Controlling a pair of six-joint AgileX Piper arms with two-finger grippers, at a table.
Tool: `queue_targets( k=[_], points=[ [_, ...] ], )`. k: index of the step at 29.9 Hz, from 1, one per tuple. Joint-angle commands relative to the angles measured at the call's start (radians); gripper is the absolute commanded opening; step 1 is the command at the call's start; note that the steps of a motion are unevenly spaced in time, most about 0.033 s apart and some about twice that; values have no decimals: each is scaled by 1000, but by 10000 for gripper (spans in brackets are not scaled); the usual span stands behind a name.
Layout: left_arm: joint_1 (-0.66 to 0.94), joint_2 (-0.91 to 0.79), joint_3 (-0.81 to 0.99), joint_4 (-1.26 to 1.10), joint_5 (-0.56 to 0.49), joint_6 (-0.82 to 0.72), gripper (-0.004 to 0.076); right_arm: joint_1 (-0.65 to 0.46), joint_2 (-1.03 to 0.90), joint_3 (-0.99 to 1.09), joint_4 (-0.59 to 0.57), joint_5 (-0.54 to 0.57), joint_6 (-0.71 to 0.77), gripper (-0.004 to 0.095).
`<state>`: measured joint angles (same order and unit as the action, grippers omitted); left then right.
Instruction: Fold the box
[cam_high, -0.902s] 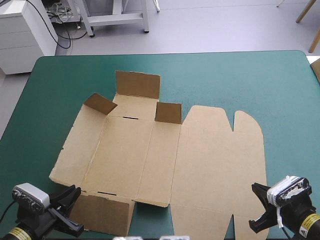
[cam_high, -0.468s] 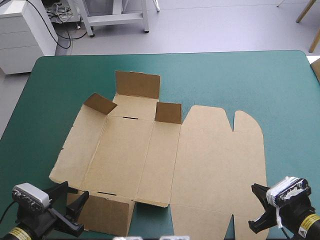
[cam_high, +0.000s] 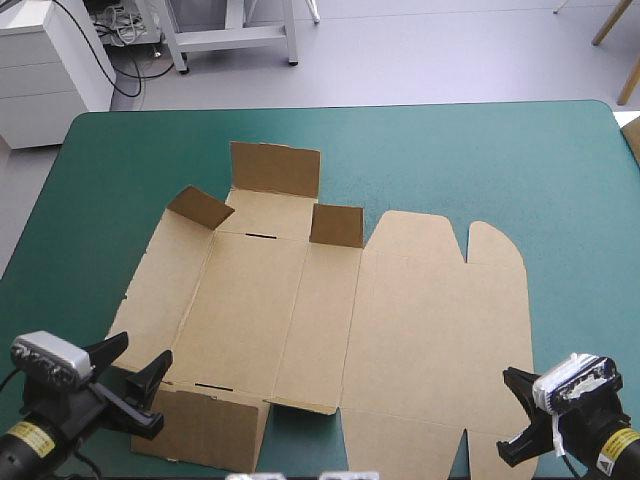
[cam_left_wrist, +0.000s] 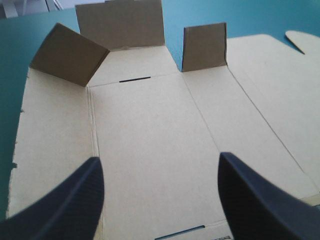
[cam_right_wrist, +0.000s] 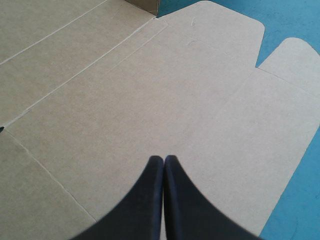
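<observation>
The brown box (cam_high: 330, 310) lies as a flat cut sheet on the teal-green cover (cam_high: 500, 160). At its far edge three flaps stand raised: a tall one (cam_high: 275, 168), a slanted one (cam_high: 200, 207) and a small one (cam_high: 337, 225). My left gripper (cam_high: 145, 350) is open at the sheet's near-left corner, well above the board. In the left wrist view the gripper (cam_left_wrist: 159, 162) looks across the slotted middle panel (cam_left_wrist: 150, 130) toward those flaps. My right gripper (cam_high: 512, 412) is shut at the near-right corner. Its joined fingers (cam_right_wrist: 164, 165) hover over the wide lid panel (cam_right_wrist: 125, 90) with nothing held.
A flat flap (cam_high: 210, 430) lies beside the left gripper at the table's near edge. A rounded tab (cam_high: 495, 245) sticks out at the sheet's far right. Bare cover shows beyond the box on the far side and to the right.
My left gripper has opened its fingers and shifted a little left and away from the near edge. The right gripper and the box have not moved.
</observation>
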<state>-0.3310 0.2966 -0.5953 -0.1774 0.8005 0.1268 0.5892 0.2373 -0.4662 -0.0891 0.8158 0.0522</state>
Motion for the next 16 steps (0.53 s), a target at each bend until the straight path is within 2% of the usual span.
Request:
queue_targets(
  k=[1,9,16],
  points=[
    [2,161,-98,-2,-15,-19,470,-4,8,-25,-11,-73,-1,-16],
    [2,519,-276,-2,92,-47,470,-4,8,-25,-11,-73,-1,-16],
    [2,776,-453,51,293,-47,471,-4,8,-25,-11,-73,-1,-16]
  ],
)
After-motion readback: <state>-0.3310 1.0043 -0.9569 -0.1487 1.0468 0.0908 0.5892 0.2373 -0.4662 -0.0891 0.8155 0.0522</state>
